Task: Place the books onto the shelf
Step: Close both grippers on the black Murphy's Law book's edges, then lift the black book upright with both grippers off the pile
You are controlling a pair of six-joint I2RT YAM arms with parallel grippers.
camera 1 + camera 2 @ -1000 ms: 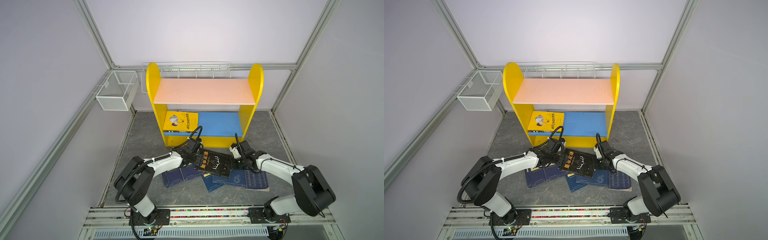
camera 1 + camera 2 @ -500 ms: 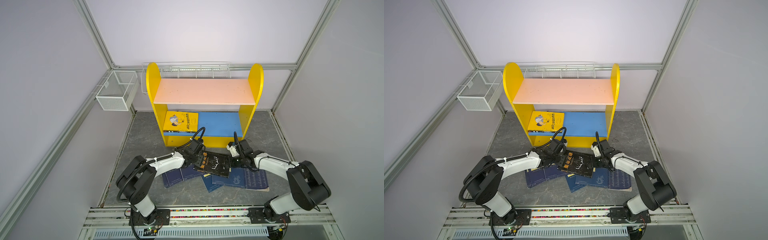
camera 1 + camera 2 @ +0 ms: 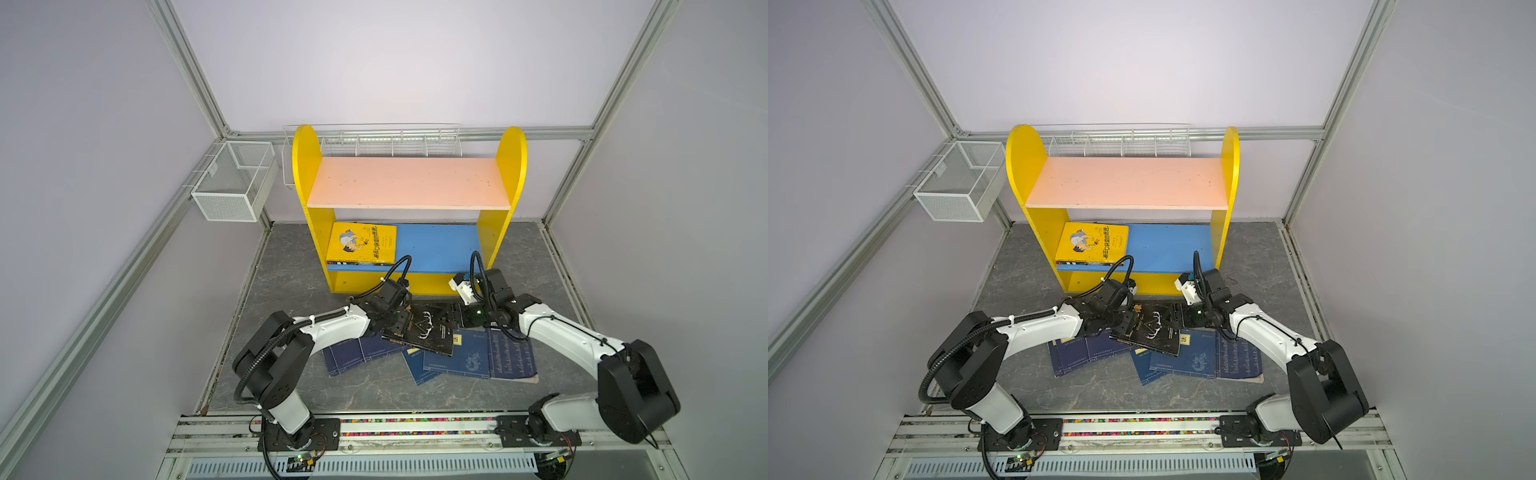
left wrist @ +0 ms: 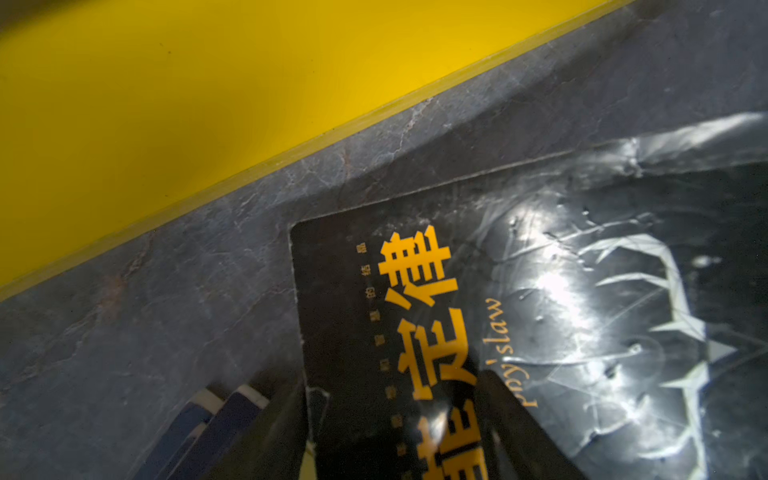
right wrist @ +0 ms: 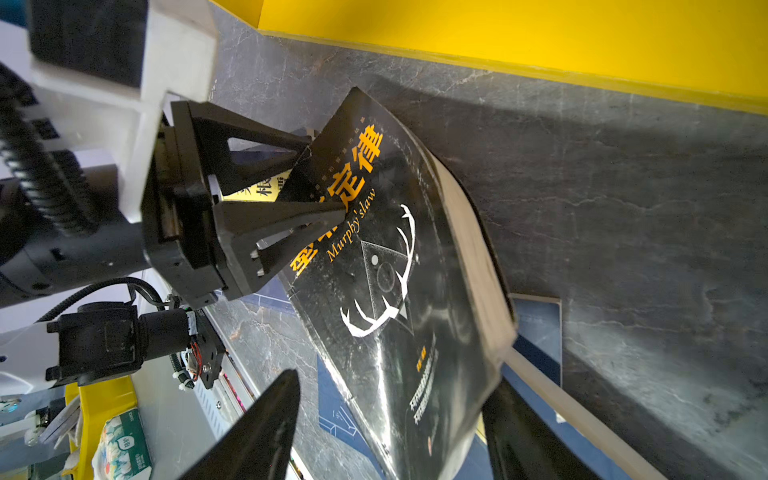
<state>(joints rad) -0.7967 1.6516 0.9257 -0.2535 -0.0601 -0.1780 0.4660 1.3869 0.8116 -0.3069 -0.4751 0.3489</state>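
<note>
My left end effector (image 5: 327, 176) is clamped on the title corner of the black book (image 3: 424, 332) — one finger over the cover, one under. My right end effector (image 5: 395, 378) is spread wide, with the book's other end between its fingers. The book lies on the navy books (image 3: 469, 357) on the surface (image 3: 374, 386), just in front of the shelf (image 3: 513, 166) — the yellow book (image 3: 361, 243) is flat on the shelf's blue lower board (image 3: 436, 249).

On the right wrist feed, the left end effector (image 5: 328, 174) covers part of the orange title on the black book (image 5: 395, 291), and I can't tell whether it pinches that corner. The right end effector (image 5: 395, 380) has its fingers (image 5: 266, 424) cut off at the frame edge. Beneath it, the navy books (image 3: 469, 357) lie half buried, with labels too small to read.
</note>
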